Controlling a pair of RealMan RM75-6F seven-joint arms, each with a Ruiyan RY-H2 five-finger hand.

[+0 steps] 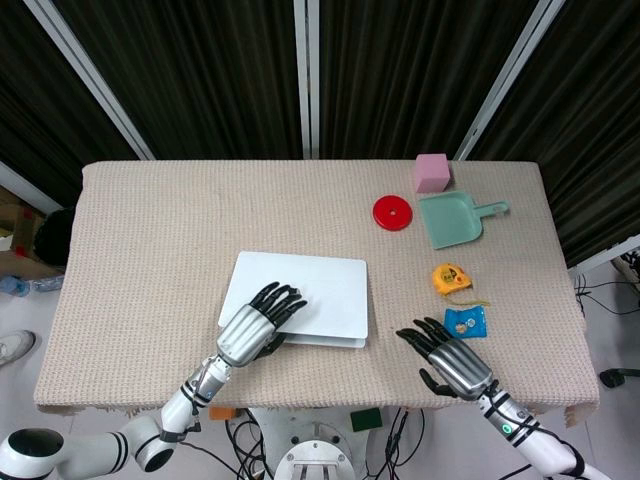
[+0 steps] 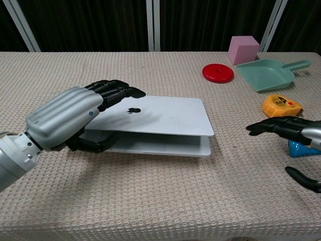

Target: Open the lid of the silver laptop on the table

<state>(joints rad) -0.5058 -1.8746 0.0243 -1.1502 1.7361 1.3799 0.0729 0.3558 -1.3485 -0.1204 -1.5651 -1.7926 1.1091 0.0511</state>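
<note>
The silver laptop point(image 1: 305, 298) lies near the table's front, left of centre. Its lid point(image 2: 163, 115) is raised a little at the front edge, with a narrow gap above the base point(image 2: 155, 146). My left hand point(image 2: 70, 119) grips the lid's front-left corner, fingers point(image 2: 116, 90) lying on top and the thumb tucked under the edge. In the head view the left hand point(image 1: 255, 326) covers that corner. My right hand point(image 1: 450, 362) hovers right of the laptop, apart from it, fingers spread and holding nothing; the chest view shows the right hand point(image 2: 291, 131) at the right edge.
On the right side lie a pink cube point(image 1: 432, 172), a red disc point(image 1: 393, 212), a green dustpan point(image 1: 455, 220), an orange tape measure point(image 1: 450, 278) and a blue snack packet point(image 1: 466, 321). The packet sits just beyond my right hand. The table's front edge point(image 1: 320, 405) is close below both hands.
</note>
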